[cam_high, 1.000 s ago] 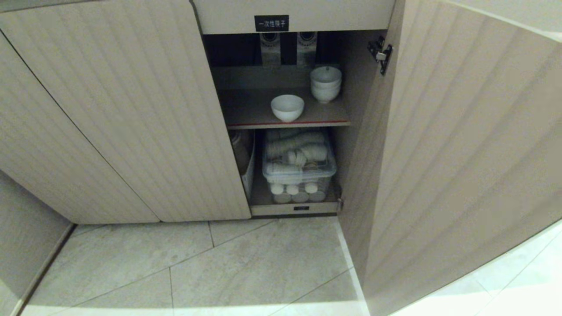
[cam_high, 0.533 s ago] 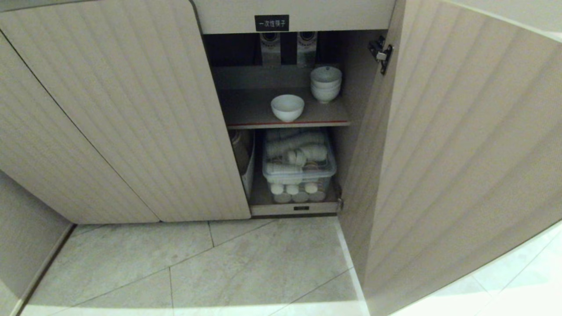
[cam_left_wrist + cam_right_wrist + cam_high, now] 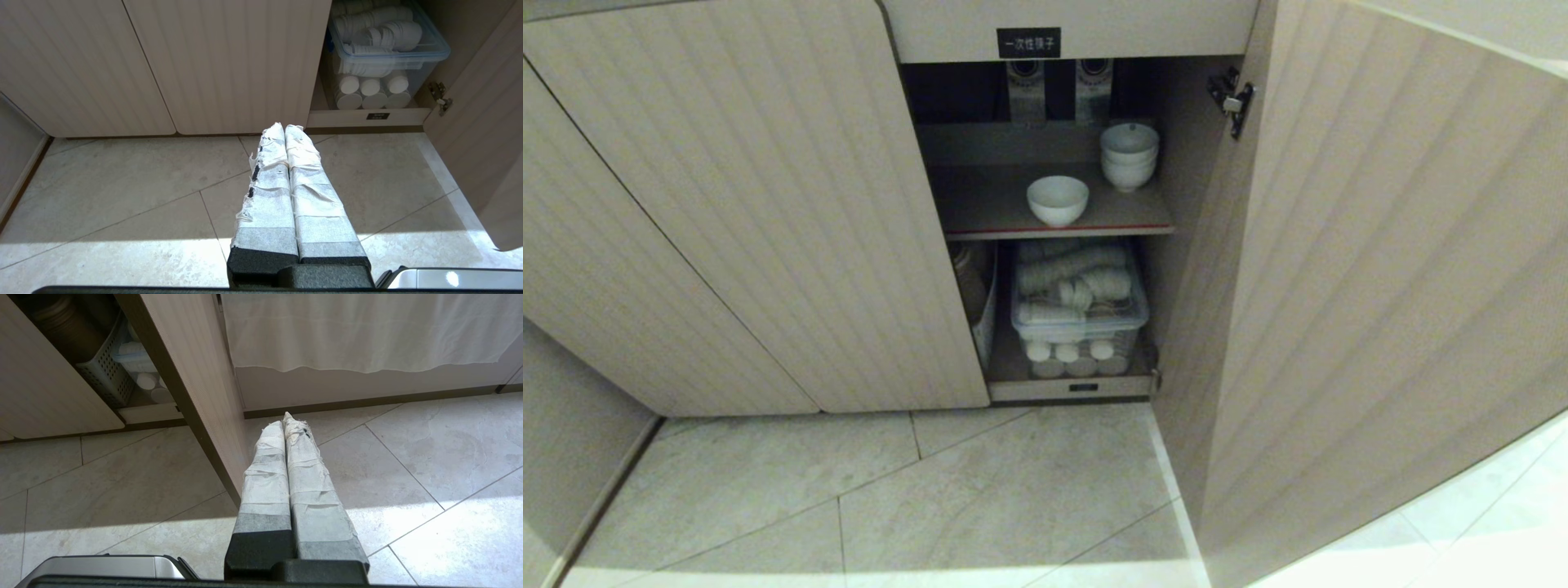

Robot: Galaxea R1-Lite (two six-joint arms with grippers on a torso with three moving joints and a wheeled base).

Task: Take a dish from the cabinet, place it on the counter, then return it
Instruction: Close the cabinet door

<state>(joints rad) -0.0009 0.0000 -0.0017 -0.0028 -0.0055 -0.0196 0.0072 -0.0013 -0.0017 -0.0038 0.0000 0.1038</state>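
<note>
Head view, label: small black label (image 3: 1028,42) with white Chinese characters, "一次性筷子", above the open cabinet (image 3: 768,204).
Dish: white bowl (image 3: 1057,200) on the brown red-edged shelf (image 3: 1119,220), a stack of bowls (image 3: 1129,156) behind it to the right.
Below shelf: clear lidded bin (image 3: 1081,314) of white cups.
Left hand (image 3: 284,127): clenched, empty, over the floor tiles (image 3: 122,196), well apart from the bowl.
Right hand (image 3: 284,418): clenched, empty, beside the open door (image 3: 196,375).

Before me the cabinet (image 3: 768,204) stands with its right door (image 3: 1380,286) swung open. On the shelf (image 3: 988,214) the dish (image 3: 1057,200) sits near the front, a stack of bowls (image 3: 1129,156) behind it to the right. Beneath the shelf a bin of cups (image 3: 1080,310) rests, a basket (image 3: 984,314) to its left.
</note>
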